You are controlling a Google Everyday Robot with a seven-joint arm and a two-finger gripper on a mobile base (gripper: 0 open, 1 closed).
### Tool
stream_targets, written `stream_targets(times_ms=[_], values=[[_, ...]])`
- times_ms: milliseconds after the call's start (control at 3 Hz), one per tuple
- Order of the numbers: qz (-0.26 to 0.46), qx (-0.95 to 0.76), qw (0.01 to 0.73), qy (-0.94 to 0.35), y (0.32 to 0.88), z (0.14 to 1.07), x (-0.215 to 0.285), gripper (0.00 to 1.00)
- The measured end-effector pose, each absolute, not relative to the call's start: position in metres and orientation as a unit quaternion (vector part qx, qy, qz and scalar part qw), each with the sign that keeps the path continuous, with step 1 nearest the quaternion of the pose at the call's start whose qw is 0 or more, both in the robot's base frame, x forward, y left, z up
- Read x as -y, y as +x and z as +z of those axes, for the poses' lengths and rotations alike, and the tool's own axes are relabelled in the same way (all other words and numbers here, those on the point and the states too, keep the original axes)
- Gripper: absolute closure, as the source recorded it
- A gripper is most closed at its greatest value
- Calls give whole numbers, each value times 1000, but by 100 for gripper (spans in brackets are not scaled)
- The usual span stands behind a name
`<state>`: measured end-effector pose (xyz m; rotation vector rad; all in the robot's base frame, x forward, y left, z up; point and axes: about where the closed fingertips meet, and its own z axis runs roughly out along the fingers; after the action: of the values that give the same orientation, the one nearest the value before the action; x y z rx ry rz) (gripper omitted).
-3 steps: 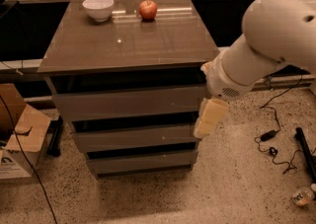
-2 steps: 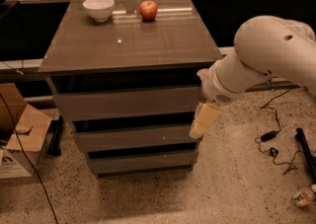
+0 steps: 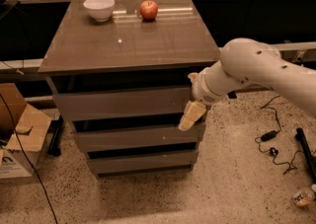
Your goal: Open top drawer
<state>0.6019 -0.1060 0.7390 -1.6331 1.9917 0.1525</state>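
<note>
A grey-brown drawer cabinet [image 3: 128,40] was seen standing on a speckled floor [image 3: 232,183]. The top drawer [image 3: 123,103] was located directly beneath the cabinet's flat top, with a dark gap shown above its plain front panel. Two narrower drawer fronts were stacked below it, the middle one [image 3: 133,136] and the lowest one [image 3: 140,161].

The gripper [image 3: 191,115], cream-coloured, was held at the right end of the top drawer's front, pointed downward across the panel's lower right corner and the gap beneath it. It was spread open, but whether the panel was touched could not be told. It was carried by a bulky white arm [image 3: 256,67] reaching in from the right.

At the back of the cabinet top, a white bowl [image 3: 99,8] and a red apple [image 3: 148,9] were set near each other but apart. An open cardboard box [image 3: 17,134] was seen on the floor to the left, and black cables [image 3: 269,136] were strewn on the right.
</note>
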Motion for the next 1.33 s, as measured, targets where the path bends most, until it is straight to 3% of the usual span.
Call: stream_targets(times_ms=[1000,1333], values=[[93,-735,242,-627,674,650,84,0],[101,-737,226,-629,676,643,85,18]])
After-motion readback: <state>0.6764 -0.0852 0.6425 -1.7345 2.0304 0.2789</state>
